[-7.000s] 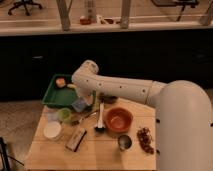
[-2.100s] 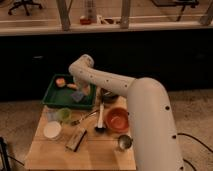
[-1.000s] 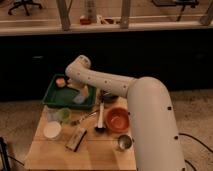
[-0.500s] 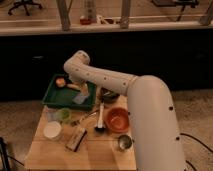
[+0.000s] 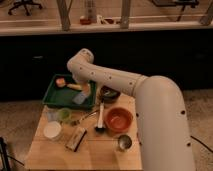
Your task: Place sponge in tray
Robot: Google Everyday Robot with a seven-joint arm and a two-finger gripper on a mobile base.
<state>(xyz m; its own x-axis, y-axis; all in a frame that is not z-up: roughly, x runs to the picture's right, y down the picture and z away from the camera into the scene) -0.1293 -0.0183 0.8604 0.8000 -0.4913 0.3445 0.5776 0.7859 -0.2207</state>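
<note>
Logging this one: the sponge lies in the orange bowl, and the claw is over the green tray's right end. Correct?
No. The camera view shows the sponge lying in the green tray, near its front right corner; the orange bowl holds no sponge. The claw is indeed over the tray's right end.

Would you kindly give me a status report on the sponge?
Gripper open, above tray's right end. Sponge lying in tray. Nothing in the way.

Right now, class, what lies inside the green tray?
The sponge, a yellow piece and an orange lump lie in the tray. The pincer hangs over its right side, hiding what is beneath.
</note>
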